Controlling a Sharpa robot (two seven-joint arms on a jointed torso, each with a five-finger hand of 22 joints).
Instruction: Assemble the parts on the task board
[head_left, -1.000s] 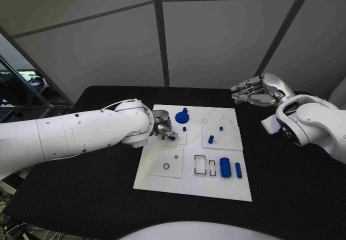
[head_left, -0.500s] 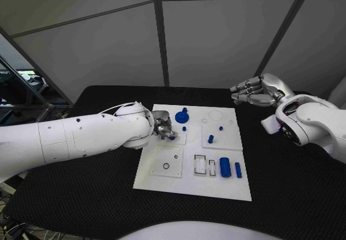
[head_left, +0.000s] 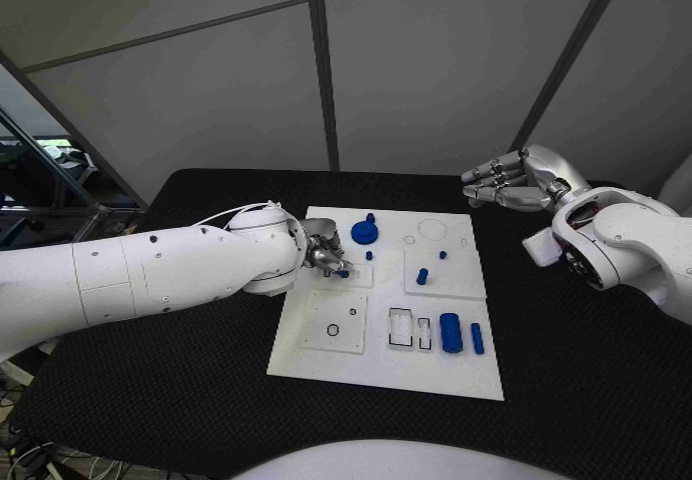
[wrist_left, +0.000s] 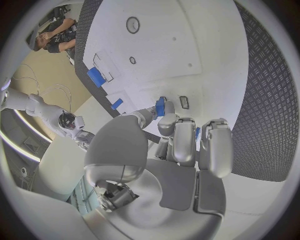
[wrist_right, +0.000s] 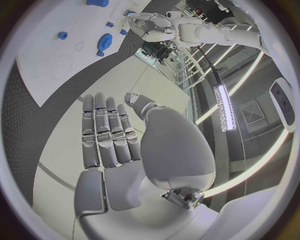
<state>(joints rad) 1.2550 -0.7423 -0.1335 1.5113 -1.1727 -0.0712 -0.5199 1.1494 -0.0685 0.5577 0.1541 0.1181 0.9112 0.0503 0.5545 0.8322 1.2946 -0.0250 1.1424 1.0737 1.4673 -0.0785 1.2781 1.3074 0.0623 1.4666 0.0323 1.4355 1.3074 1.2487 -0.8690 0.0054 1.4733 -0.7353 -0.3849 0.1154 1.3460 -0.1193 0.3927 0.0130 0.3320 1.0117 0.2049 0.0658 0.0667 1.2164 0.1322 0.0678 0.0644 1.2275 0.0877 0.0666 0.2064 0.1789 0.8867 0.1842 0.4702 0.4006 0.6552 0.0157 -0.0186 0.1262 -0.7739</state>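
Black, pebbled counter (head_left: 173, 400) carries the white task board (head_left: 389, 370) at its middle, long side running from me toward the far edge. On it I see a blue gear (head_left: 365, 234) near the far edge, small blue pegs (head_left: 423, 278) mid-board, and two blue bars (head_left: 451, 333) by the empty rectangular slots toward the near right corner.

My left hand (head_left: 326, 258) sits over the board's left side, its fingers (wrist_left: 182, 140) pinching a small blue part (wrist_left: 160, 106) just above a slot there. I judge the step to be seating this piece; the next move calls for lining it up squarely and pressing straight down.

My right hand (head_left: 515, 182) hovers off the board's far right corner, well apart from it, fingers loosely curled and holding nothing.
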